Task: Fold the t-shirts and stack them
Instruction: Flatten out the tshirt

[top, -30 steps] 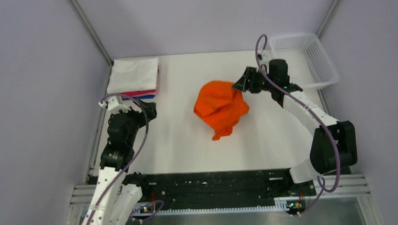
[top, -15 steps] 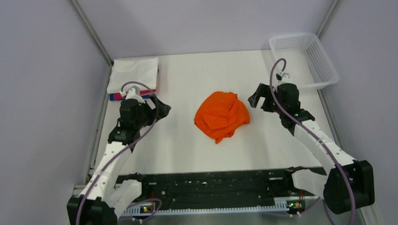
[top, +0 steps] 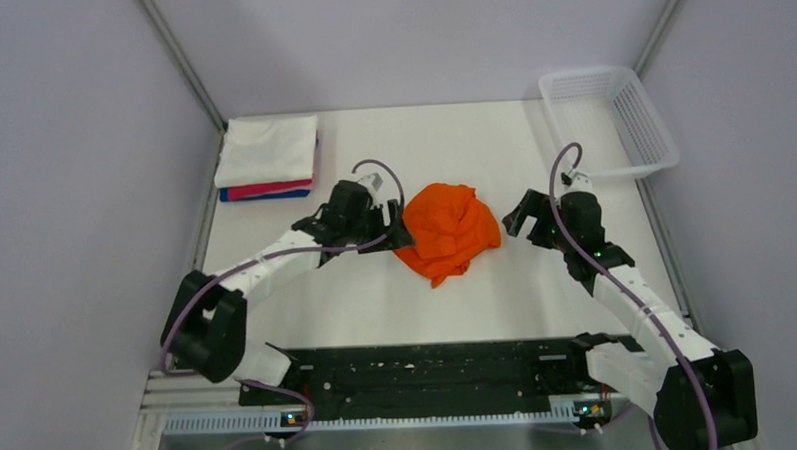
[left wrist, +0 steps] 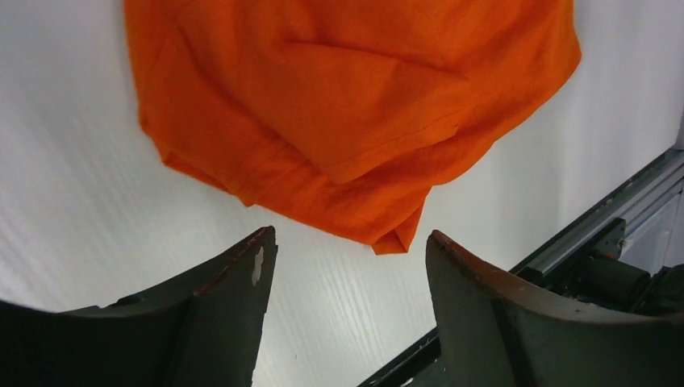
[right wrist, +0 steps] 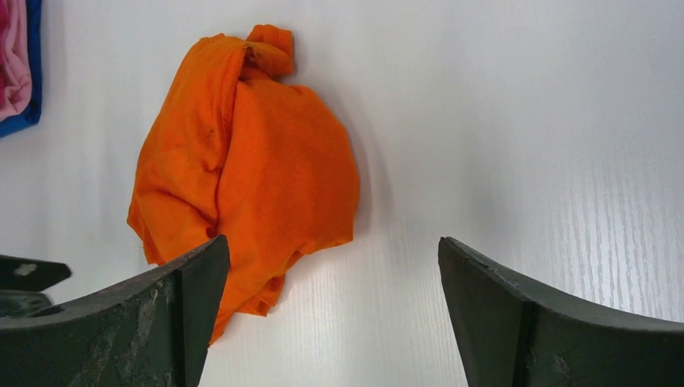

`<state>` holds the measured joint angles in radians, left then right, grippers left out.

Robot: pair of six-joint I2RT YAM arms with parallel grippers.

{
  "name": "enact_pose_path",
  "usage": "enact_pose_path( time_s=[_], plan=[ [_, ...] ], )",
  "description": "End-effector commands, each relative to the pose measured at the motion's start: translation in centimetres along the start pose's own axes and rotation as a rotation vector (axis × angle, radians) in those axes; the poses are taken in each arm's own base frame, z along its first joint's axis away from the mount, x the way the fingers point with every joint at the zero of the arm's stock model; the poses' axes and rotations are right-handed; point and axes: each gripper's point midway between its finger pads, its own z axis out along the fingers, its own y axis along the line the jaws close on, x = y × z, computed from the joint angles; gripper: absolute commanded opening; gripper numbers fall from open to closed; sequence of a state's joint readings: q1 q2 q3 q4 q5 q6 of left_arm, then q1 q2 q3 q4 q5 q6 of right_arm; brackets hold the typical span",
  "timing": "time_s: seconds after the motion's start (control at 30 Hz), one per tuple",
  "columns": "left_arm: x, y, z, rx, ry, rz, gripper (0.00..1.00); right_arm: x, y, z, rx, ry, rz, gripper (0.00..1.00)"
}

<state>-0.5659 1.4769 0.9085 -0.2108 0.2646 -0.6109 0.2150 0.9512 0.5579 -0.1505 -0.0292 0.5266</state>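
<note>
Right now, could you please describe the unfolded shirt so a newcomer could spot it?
Look at the white table. Near its middle lies the orange t-shirt. Unlike the folded stack in the far left corner, it is a crumpled heap.

White table [top: 422,144]: a crumpled orange shirt [top: 447,228] lies at its middle, a stack [top: 268,159] of folded shirts, white on top, in the far left corner, a basket [top: 641,121] far right
</note>
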Motion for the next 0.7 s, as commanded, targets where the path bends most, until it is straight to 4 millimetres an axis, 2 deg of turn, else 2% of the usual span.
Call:
enact_pose_path(
  time_s=[0.0,0.1,0.23,0.57,0.67],
  plan=[
    [0.0,-2.2,3.2,0.011,0.059,0.04,0.7,-0.5,-0.2,-0.7,0.006,-0.038,0.002,0.99],
    [0.3,-1.9,5.2,-0.024,0.106,0.033,0.61,-0.5,-0.7,-1.0,0.03,-0.052,-0.007,0.99],
    [0.5,-1.7,6.7,-0.043,0.137,0.031,0.47,-0.6,-1.1,-1.3,0.048,-0.062,-0.014,0.99],
    [1.2,2.0,6.6,-0.241,0.159,0.053,0.47,-1.0,-1.0,-1.9,0.043,-0.087,-0.019,0.99],
    [1.4,1.8,6.9,-0.229,0.165,0.048,0.47,-1.0,-1.0,-1.8,0.045,-0.087,-0.018,0.99]
  ],
)
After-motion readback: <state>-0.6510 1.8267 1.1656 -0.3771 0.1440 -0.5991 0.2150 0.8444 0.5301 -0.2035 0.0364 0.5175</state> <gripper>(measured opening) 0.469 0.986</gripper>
